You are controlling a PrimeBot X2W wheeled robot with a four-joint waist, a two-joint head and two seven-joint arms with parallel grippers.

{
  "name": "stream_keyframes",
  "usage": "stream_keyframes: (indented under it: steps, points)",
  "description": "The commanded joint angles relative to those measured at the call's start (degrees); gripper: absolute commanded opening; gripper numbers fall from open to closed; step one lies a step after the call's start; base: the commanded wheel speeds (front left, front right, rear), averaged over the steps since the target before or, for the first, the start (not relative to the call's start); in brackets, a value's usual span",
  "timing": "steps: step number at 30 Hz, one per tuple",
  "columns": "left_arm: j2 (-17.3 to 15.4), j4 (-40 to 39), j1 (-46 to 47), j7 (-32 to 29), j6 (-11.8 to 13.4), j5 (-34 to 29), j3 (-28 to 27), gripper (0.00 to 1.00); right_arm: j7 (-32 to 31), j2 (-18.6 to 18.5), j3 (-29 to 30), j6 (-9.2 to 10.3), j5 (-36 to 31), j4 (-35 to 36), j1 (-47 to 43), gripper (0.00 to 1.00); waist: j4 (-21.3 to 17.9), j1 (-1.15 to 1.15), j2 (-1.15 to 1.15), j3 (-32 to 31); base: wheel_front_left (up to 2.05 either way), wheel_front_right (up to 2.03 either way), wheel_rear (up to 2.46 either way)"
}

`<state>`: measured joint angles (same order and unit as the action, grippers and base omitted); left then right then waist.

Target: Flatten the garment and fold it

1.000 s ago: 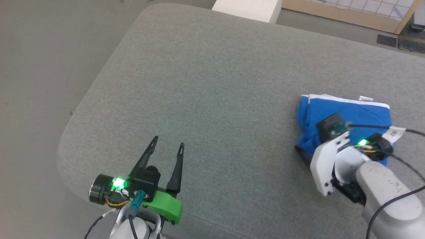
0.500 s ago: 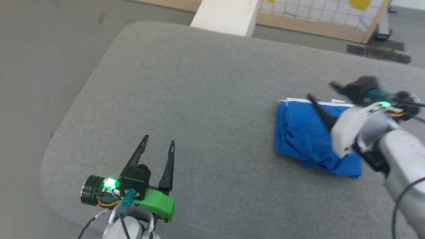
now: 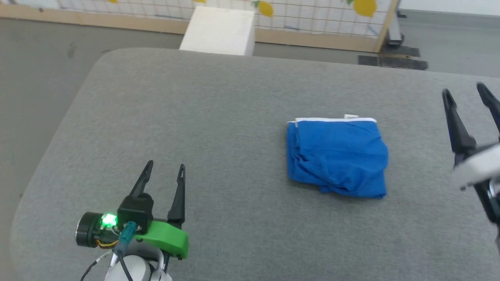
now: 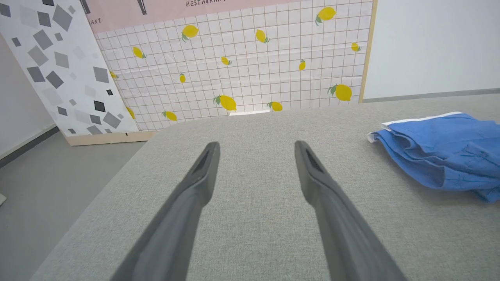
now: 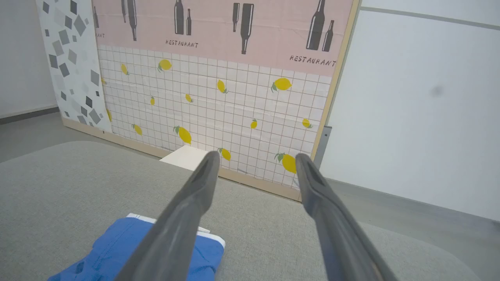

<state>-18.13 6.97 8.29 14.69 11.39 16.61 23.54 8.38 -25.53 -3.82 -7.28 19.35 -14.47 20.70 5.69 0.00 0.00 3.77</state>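
Right gripper (image 3: 463, 89) has lifted off the shorts (image 3: 336, 156) to the frame's right edge, fingers spread, empty; fold looks done.

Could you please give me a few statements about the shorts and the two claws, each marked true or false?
1. The shorts lie in a rumpled bundle on the grey cushion. True.
2. The right claw grips the shorts. False: it is open and empty, apart from them on their right.
3. The left claw is open and empty. True.
4. The white block sits on the cushion beside the shorts. False: it stands on the floor beyond the cushion's far edge.
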Motion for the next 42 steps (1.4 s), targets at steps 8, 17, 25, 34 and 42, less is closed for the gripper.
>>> stream_keyframes:
  steps: [8, 17, 25, 34, 42]
  points:
    - [-1.31, -0.8, -0.98, -1.37, -0.62, 2.93, -1.48, 1.0, 1.65, 11.66, 9.84, -0.21, -4.95, 11.92, -14.97, 1.0, -3.08, 0.0, 0.0, 0.02, 0.0, 0.0, 0.0]
    - [-1.87, -0.93, -1.07, -2.52, -1.52, 4.29, -1.1, 1.0, -2.48, 18.42, 8.82, -0.21, -9.09, 16.33, -24.18, 1.0, -3.62, 0.0, 0.0, 0.57, 0.0, 0.0, 0.0]
    - [-1.82, -1.47, -0.57, -2.01, -1.12, 3.63, -0.56, 1.0, -4.09, 18.33, 9.25, -0.21, -9.39, 17.59, -24.34, 1.0, -2.81, 0.0, 0.0, 1.72, 0.0, 0.0, 0.0]
    - [-1.29, -1.64, 1.67, -2.64, -2.02, 2.47, 1.83, 1.0, -24.47, 11.28, 6.41, -0.21, -0.17, 17.92, -16.13, 1.0, -0.11, 0.0, 0.0, 8.33, 0.0, 0.0, 0.0]
    - [-0.22, -1.19, 4.59, -1.88, -2.82, 1.81, 3.08, 1.0, -52.72, 6.05, 6.07, -0.21, 9.59, 12.33, -1.03, 1.0, 3.62, 0.0, 0.0, 14.41, 0.0, 0.0, 0.0]
